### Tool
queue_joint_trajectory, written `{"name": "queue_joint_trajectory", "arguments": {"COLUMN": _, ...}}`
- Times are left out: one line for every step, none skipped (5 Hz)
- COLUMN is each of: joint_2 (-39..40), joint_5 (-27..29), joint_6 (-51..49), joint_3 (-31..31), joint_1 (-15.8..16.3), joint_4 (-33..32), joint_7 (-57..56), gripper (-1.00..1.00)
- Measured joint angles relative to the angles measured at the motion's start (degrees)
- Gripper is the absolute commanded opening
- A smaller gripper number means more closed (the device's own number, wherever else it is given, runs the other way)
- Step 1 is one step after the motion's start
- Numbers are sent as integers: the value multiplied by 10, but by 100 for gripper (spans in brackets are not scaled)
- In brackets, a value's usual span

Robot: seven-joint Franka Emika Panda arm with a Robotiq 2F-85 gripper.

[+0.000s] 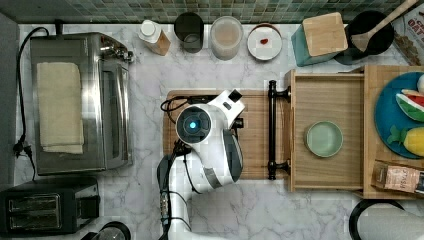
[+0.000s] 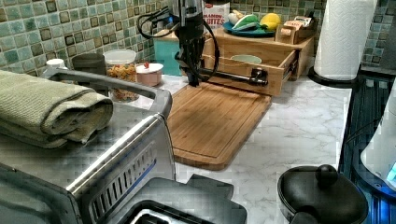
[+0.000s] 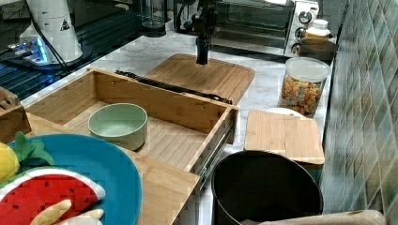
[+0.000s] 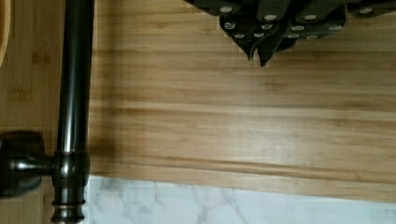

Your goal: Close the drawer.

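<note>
In the top view, taking the bamboo cutting board (image 1: pixel 255 135) as the landmark, the arm stands over the board's left half, and the gripper (image 4: pixel 258 53) hangs above the wood with its fingertips pressed together, pinching nothing. In the left view the gripper (image 2: pixel 194 79) points straight down just over the board's far end.

The drawer (image 1: pixel 327 100) lies pulled out at the top view's right of the board, its front panel just past the board's right edge. Its black bar handle (image 1: pixel 272 130) runs along that edge, between the gripper and the drawer box. The gripper is apart from the handle, on the board side of it; in the wrist view the handle (image 4: pixel 74 93) runs beside the board's planks, clear of the fingertips. In the right view the gripper (image 3: pixel 202 54) hangs beyond the handle (image 3: pixel 173 87), with the drawer (image 3: pixel 155 101) open toward the camera.

Inside the drawer sits a pale green bowl (image 1: pixel 324 139), which looks empty, on the slatted floor near its middle. Farther right of the board, on the wooden unit the drawer slides out of, a blue plate (image 1: pixel 387 117) carries toy fruit, among it a watermelon slice (image 1: pixel 411 105).

Behind the board, along the tiled wall, stand a clear lidded jar (image 3: pixel 302 84) of cereal and a small pink pot (image 1: pixel 264 42) with a red knob on its white lid.
</note>
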Motion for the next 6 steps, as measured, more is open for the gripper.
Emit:
{"name": "queue_joint_trajectory", "arguments": {"joint_2": 22, "joint_5": 0, "joint_6": -29, "joint_3": -2, "joint_1": -6, "joint_4": 6, "joint_7": -16, "gripper": -100}}
{"name": "queue_joint_trajectory", "arguments": {"joint_2": 50, "joint_5": 0, "joint_6": -12, "joint_3": -10, "joint_1": -7, "joint_4": 2, "joint_7": -48, "gripper": -100}}
{"name": "queue_joint_trajectory", "arguments": {"joint_2": 66, "joint_5": 13, "joint_6": 6, "joint_3": -12, "joint_1": -25, "joint_4": -3, "joint_7": -92, "gripper": -100}}
{"name": "queue_joint_trajectory", "arguments": {"joint_2": 61, "joint_5": 13, "joint_6": 10, "joint_3": -15, "joint_1": -49, "joint_4": -11, "joint_7": -122, "gripper": -100}}
{"name": "queue_joint_trajectory", "arguments": {"joint_2": 46, "joint_5": 13, "joint_6": 10, "joint_3": -18, "joint_1": -79, "joint_4": -12, "joint_7": -155, "gripper": -100}}
{"name": "queue_joint_trajectory", "arguments": {"joint_2": 36, "joint_5": 33, "joint_6": 10, "joint_3": -20, "joint_1": -115, "joint_4": -7, "joint_7": -188, "gripper": -100}}
